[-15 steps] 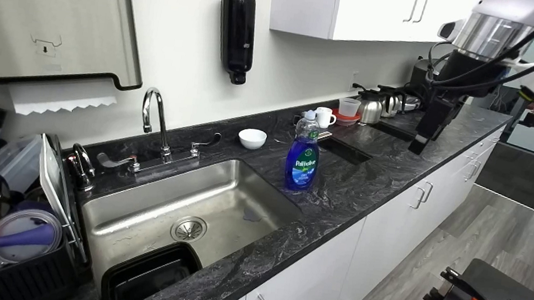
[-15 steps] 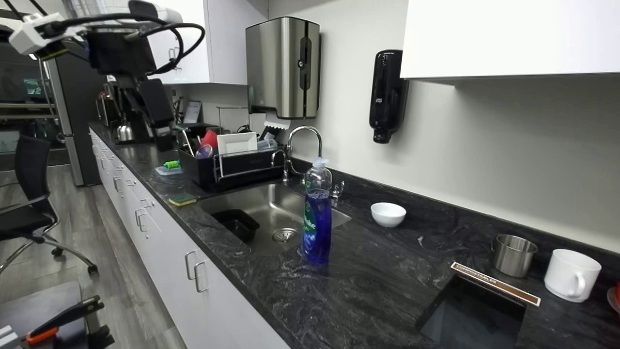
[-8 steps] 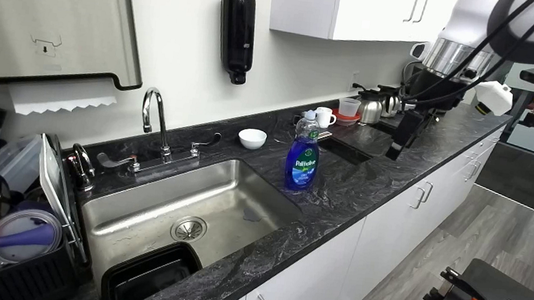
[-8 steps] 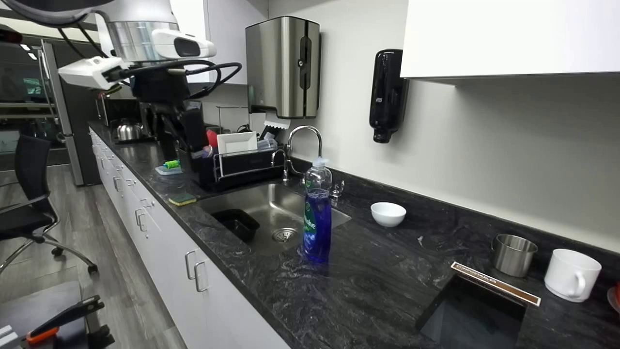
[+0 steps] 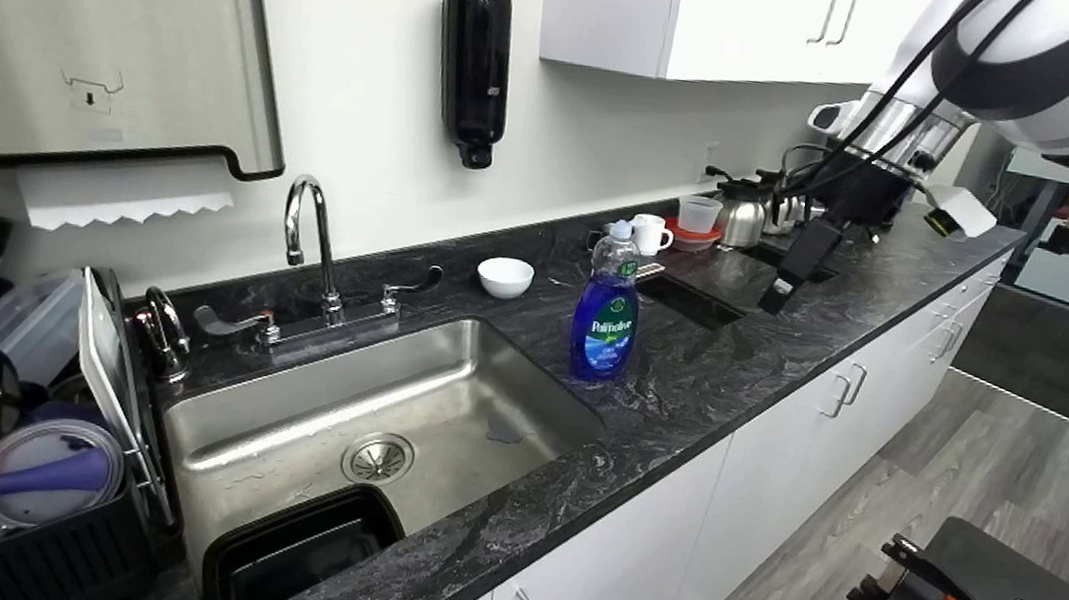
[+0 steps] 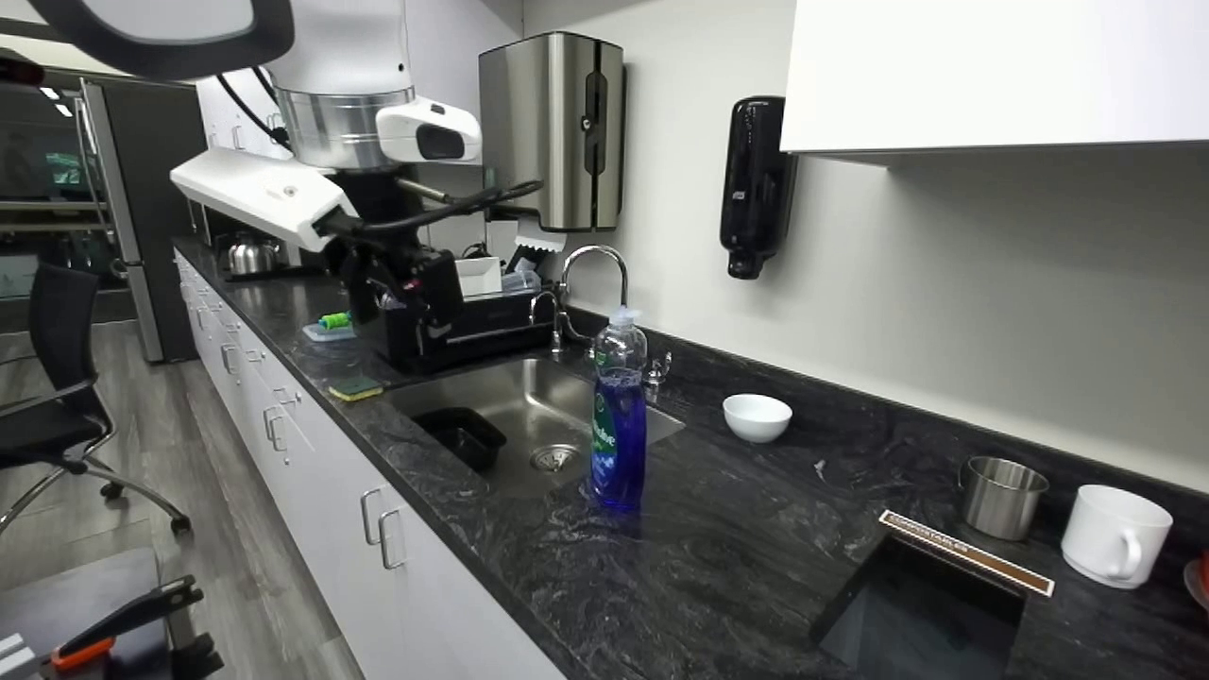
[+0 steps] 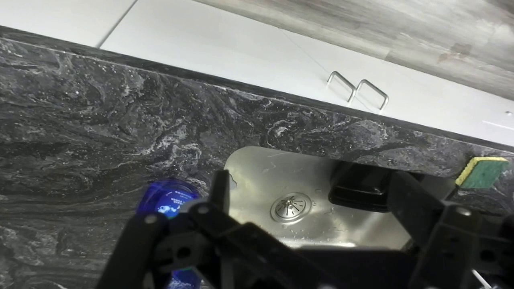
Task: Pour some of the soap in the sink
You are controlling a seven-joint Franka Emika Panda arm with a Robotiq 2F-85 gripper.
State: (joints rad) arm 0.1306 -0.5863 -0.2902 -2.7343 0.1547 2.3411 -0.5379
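The soap, a clear bottle of blue liquid with a pale cap, stands upright on the dark counter beside the steel sink in both exterior views. In the wrist view the soap shows at left, partly covered by a black finger. The sink has a round drain, which appears between the fingers in the wrist view. My gripper is open, its fingers wide apart with nothing between them. It hangs above the counter, apart from the soap, to the right of it in an exterior view.
A black tub sits in the sink. The chrome faucet and a white bowl stand behind, near the wall. A full dish rack borders the sink. A rectangular counter opening, metal cup, white mug and sponge also show.
The arm has swung across and lowered: leftward toward the soap in an exterior view, rightward and down in an exterior view. The gripper has stayed open. The soap has not moved.
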